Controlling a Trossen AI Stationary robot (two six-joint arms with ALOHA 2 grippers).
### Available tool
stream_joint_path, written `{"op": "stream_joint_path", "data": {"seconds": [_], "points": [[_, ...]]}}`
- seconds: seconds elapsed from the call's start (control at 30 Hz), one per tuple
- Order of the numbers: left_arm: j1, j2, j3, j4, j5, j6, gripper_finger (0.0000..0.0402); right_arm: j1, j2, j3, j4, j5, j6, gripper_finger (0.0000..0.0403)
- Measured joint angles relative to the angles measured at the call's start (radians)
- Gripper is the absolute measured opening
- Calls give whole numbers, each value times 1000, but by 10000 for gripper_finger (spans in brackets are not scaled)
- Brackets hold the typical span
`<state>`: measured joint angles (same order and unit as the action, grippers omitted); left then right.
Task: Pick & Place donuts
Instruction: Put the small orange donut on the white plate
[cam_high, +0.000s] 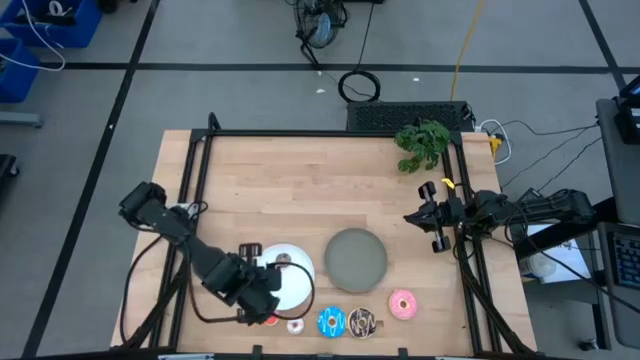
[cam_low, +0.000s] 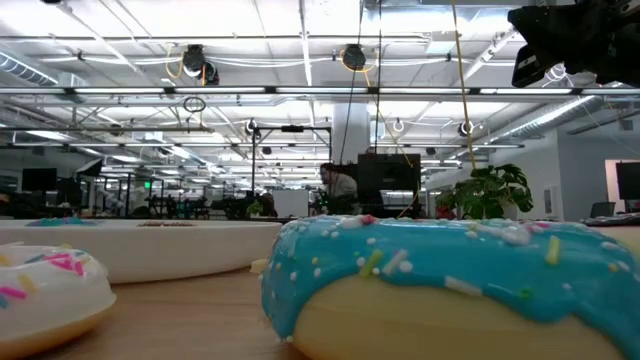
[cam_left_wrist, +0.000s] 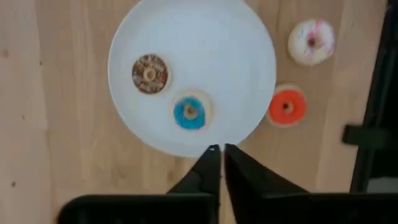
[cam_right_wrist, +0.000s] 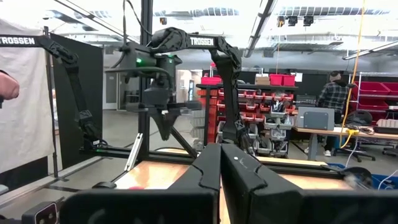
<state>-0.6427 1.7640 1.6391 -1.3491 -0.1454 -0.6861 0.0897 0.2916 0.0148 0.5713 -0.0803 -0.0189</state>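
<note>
My left gripper (cam_high: 264, 290) (cam_left_wrist: 219, 153) hovers shut and empty above the near-left rim of the round white plate (cam_high: 296, 278) (cam_left_wrist: 249, 56). A tiny brown sprinkled donut (cam_left_wrist: 150, 73) and a tiny blue donut (cam_left_wrist: 189, 113) lie flat on that plate. A tiny red donut (cam_left_wrist: 286, 107) and a tiny whitish-pink donut (cam_left_wrist: 311, 42) (cam_high: 295, 325) lie on the table beside it. The bright blue donut (cam_high: 331, 321) (cam_low: 450, 280), dark brown donut (cam_high: 362, 322) and pink donut (cam_high: 403, 305) rest near the table's near edge. My right gripper (cam_high: 430, 217) (cam_right_wrist: 221, 152) waits shut by the right edge.
A round grey plate (cam_high: 355, 260) sits right of the white plate. A green plant (cam_high: 422, 143) stands at the far right corner. A black frame (cam_high: 200, 170) borders the table. Bare wood stretches across the table's far half.
</note>
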Motion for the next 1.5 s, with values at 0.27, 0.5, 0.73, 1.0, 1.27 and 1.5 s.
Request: {"op": "stream_joint_path", "data": {"seconds": [0.27,0.5,0.73,1.0,1.27,1.5], "points": [[-73,-12,-1,-56,-28,-117,4,0,0,0,0,0,0,0],[-102,-12,-1,-53,-101,-361,29,0,0,0,-10,0,0,0],[-119,22,-1,112,-99,-291,5,0,0,0,-22,0,-2,0],[-112,121,-2,162,-56,-303,4,0,0,0,-23,0,-19,0],[-122,197,-2,267,-43,-224,4,0,-1,0,-31,0,-1,0],[-124,200,-2,274,-47,-235,4,0,-1,-1,-31,0,-1,0]]}}
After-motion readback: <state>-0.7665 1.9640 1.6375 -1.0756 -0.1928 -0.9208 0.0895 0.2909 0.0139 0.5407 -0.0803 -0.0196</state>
